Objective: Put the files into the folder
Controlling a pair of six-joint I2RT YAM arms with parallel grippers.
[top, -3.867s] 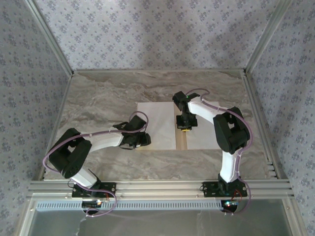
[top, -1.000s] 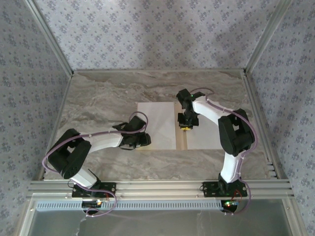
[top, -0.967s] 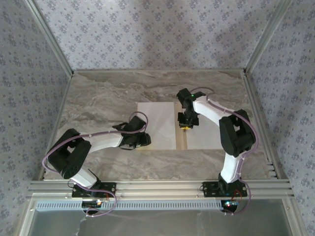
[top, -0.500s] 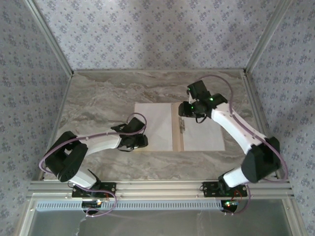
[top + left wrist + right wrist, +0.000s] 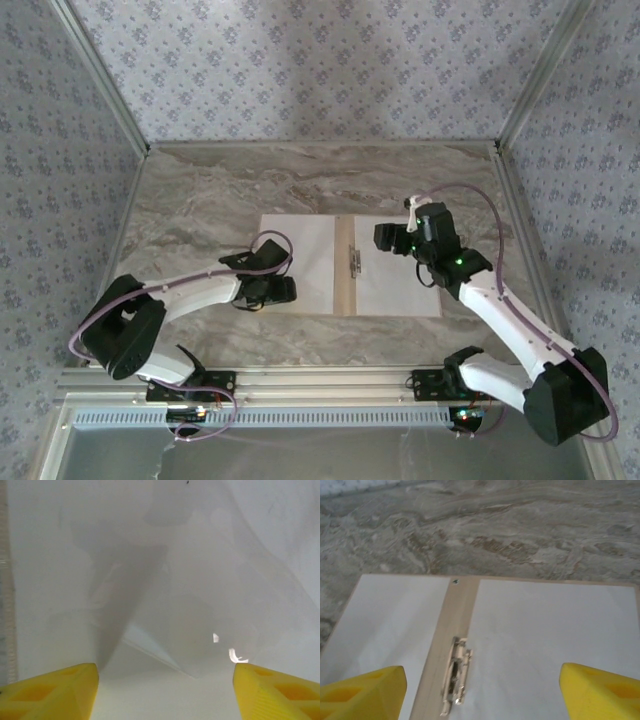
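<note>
The tan folder (image 5: 345,300) lies open and flat on the table, its metal clip (image 5: 352,262) on the centre spine. One white file (image 5: 305,250) covers its left half and another (image 5: 400,285) covers its right half. My left gripper (image 5: 288,291) rests low over the near left part of the left sheet. In the left wrist view its yellow fingers (image 5: 55,692) stand wide apart over white paper (image 5: 165,580), holding nothing. My right gripper (image 5: 380,238) hovers open over the far edge of the right sheet. The right wrist view has the clip (image 5: 456,675) between both files (image 5: 545,640).
The marble tabletop (image 5: 210,200) surrounds the folder, with patterned walls behind and at both sides. An aluminium rail (image 5: 320,380) runs along the near edge by the arm bases.
The right gripper has left the clip, lifted back to the right and opened. The left gripper has opened too. The folder with both sheets has slid a little to the left.
</note>
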